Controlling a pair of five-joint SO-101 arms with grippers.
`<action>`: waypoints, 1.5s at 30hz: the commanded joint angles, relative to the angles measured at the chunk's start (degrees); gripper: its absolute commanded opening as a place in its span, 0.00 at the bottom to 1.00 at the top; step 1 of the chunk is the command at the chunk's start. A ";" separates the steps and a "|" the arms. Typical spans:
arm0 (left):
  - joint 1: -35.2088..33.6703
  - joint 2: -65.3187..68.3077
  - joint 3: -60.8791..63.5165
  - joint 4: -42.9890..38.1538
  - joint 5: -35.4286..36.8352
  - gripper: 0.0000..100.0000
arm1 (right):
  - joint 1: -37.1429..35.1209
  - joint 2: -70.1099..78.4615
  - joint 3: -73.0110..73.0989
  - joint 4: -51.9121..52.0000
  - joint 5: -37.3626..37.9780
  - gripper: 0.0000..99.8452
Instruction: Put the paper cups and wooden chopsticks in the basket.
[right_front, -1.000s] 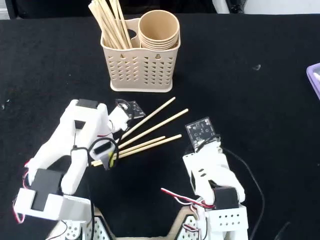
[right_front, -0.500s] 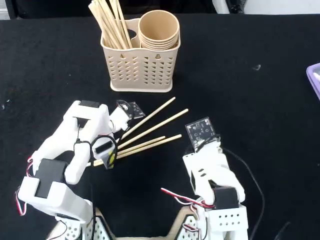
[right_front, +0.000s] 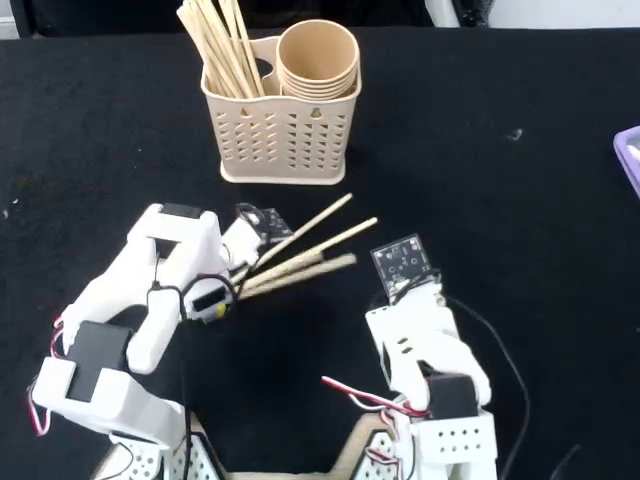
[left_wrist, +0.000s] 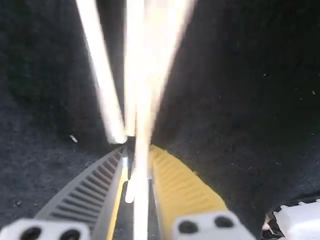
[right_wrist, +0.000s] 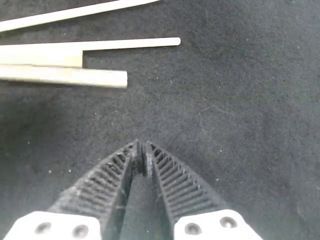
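Observation:
In the left wrist view, my left gripper (left_wrist: 136, 167) is shut on a pair of wooden chopsticks (left_wrist: 144, 95) that run straight out from between its jaws. In the high view this pair (right_front: 300, 268) sticks out to the right of the left gripper (right_front: 225, 292), near the table's middle. Two more chopsticks (right_front: 312, 228) lie fanned just behind them. The beige basket (right_front: 285, 140) at the back holds stacked paper cups (right_front: 318, 60) and a bundle of chopsticks (right_front: 215, 40). My right gripper (right_wrist: 141, 149) is shut on nothing, low over the black cloth, a little short of the chopstick tips (right_wrist: 70, 76).
The right arm (right_front: 425, 345) stands at the front right of the black table. A purple object (right_front: 630, 150) pokes in at the right edge. A small speck (right_front: 513, 134) lies on the cloth to the right of the basket.
The left gripper has closed on the two nearer chopsticks and drawn them together; their far ends have shifted back and left. The right arm has not moved.

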 joint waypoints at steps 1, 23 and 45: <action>-0.31 0.62 -0.13 -0.18 -0.53 0.03 | 0.88 -5.41 -0.84 -1.23 -0.09 0.01; -0.13 -18.99 -3.30 17.14 -0.70 0.03 | 0.88 -5.41 -0.84 -1.32 -0.09 0.01; -2.51 -18.73 2.77 9.58 -6.15 0.18 | 0.88 -5.41 -0.84 -1.32 -0.09 0.01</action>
